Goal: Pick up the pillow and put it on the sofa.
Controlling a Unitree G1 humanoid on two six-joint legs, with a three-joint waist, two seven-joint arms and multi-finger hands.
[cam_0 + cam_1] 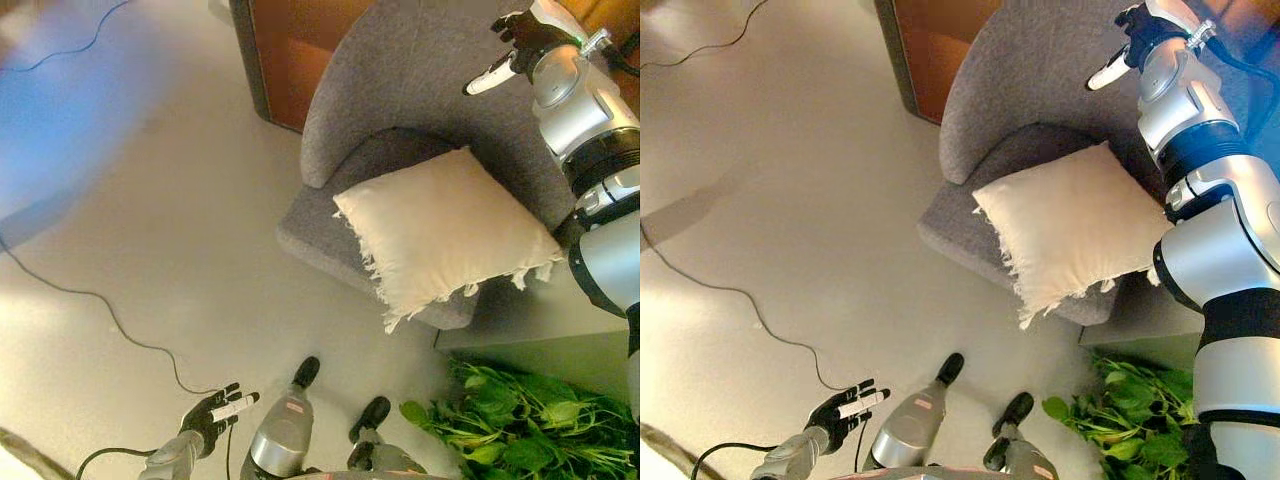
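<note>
On the grey armchair [400, 120] rests the pillow [445, 230], a square cream cushion with a soft, slightly rumpled cover and a ragged white fringe along its lower edges. It lies flat on the seat, turned cornerwise, one fringed corner hanging past the seat's front edge and its far corner close to the curved backrest.

Beneath everything runs a pale, smooth floor [150, 230] that takes a warm sheen from the light. Behind the armchair stands a reddish-brown wooden panel [290, 50] with a dark edge. To the right of the seat sits a low grey block, and in front of that a mass of leafy green plants [520, 420] spreads across the lower right corner.

Up over the top of the backrest the right hand [515, 48] hangs free, its fingers loosely extended and gripping nothing, one white-tipped finger pointing out to the left. It is well apart from the pillow, which lies lower on the seat, nearer the front. Down at the bottom left, low over the floor, the left hand [215, 412] is spread open, fingers straight, empty, far from the pillow.
</note>
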